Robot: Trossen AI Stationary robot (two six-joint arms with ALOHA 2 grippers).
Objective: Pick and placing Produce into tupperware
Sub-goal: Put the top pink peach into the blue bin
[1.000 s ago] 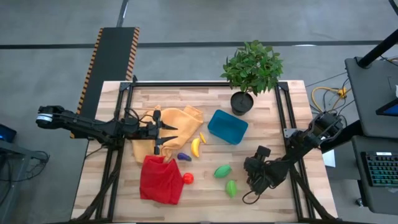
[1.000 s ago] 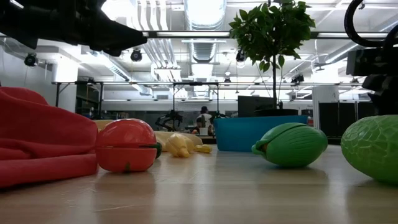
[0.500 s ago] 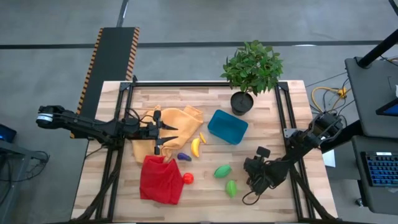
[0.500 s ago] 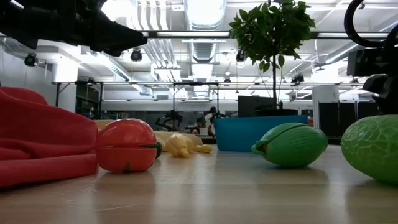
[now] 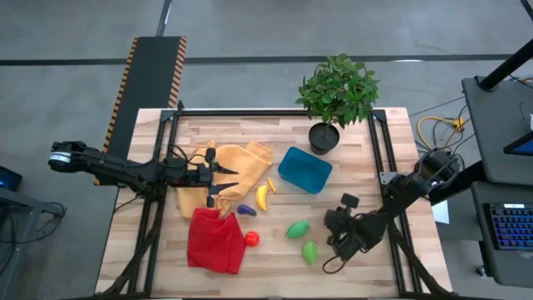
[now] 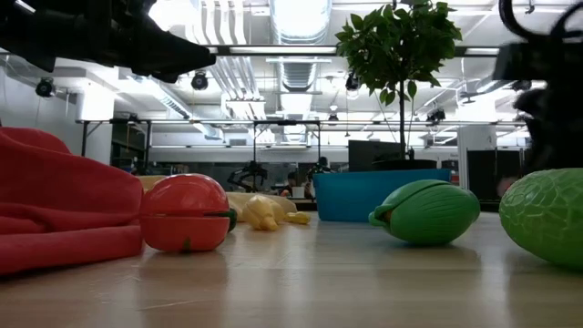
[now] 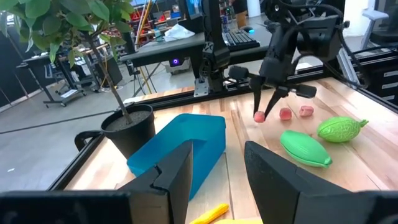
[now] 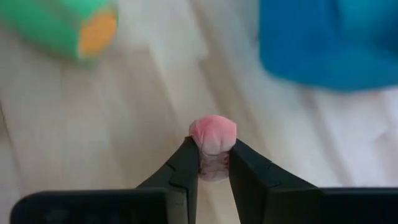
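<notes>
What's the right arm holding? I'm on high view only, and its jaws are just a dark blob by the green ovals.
Observer: The right wrist view shows the right arm's jaws shut on a small pink piece.
Operator: Any more pink ones? I can't make them out from above.
Observer: Yes. The left wrist view shows two more pink pieces on the table, just past the green ovals.
Operator: And the left arm?
Observer: In its own wrist view the left arm's jaws are open with nothing between them, facing the tupperware.
</notes>
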